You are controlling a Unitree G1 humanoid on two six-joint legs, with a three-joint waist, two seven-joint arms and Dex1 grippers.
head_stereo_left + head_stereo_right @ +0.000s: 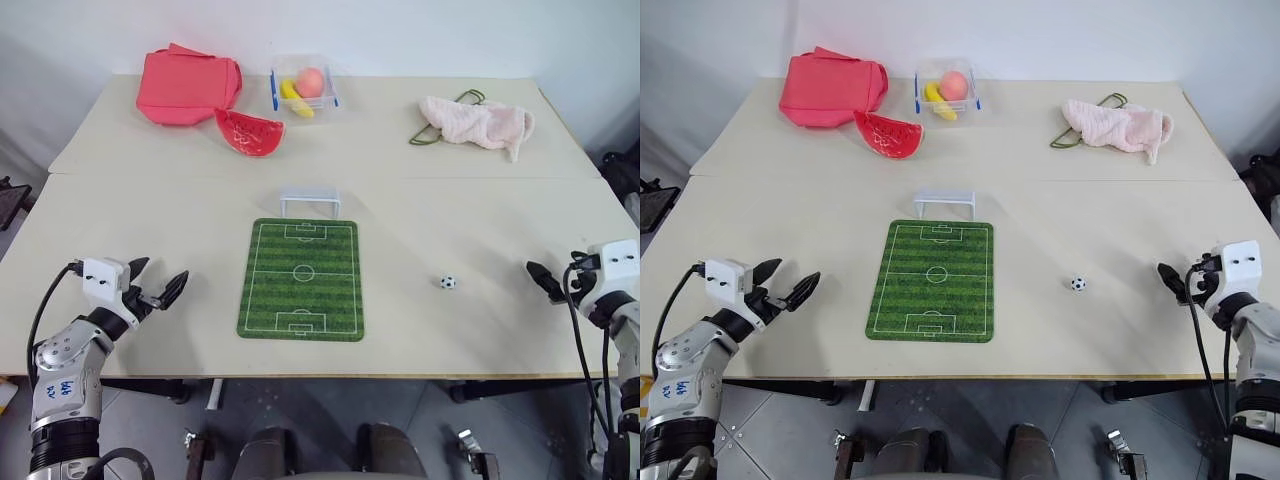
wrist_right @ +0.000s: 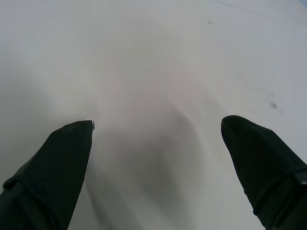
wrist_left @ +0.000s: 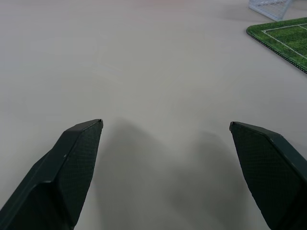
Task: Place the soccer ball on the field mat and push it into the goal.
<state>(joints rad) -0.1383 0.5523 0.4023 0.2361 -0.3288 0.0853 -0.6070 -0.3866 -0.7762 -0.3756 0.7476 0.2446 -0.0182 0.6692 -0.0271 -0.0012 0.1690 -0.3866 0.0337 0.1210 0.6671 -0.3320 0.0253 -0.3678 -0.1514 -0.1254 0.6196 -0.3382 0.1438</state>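
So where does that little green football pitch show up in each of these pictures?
Left eye view: the field mat lies at the table's centre, just in front of the goal.
Right eye view: centre again.
Left wrist view: one corner at the upper right edge.
Right wrist view: not in it.
Shared landmark: the goal.

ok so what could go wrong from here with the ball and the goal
1. The ball is tiny and lies on the bare table right of the mat; the open right gripper could knock it rolling instead of pinching it.
2. The goal looks light and sits loose at the mat's far edge; a hard push may shove it away.
3. The goal mouth is narrow, so an off-line push could miss.
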